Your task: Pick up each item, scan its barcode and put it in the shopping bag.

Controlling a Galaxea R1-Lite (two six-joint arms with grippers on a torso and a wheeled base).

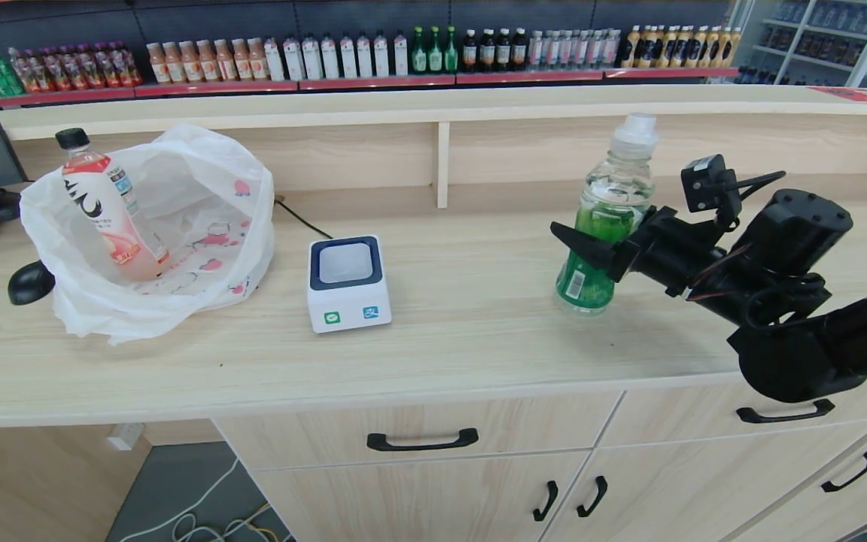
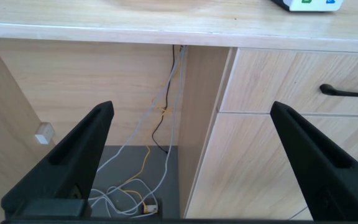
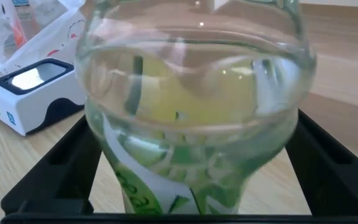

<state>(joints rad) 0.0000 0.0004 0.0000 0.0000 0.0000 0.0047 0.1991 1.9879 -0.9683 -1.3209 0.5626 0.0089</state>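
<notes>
Two bottles: green-labelled bottle, barcode low on its label, between right gripper's open fingers — pink-labelled bottle leans in shopping bag. Left gripper spread wide.

The right arm comes in from 4 o'clock in the head view and points toward 10 o'clock, roughly level. The right gripper is open around the bottle, one finger on each side. The left gripper has its fingers spread wide apart.

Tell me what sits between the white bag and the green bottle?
The white scanner sits between the bag and the green bottle, in the head view.
</notes>
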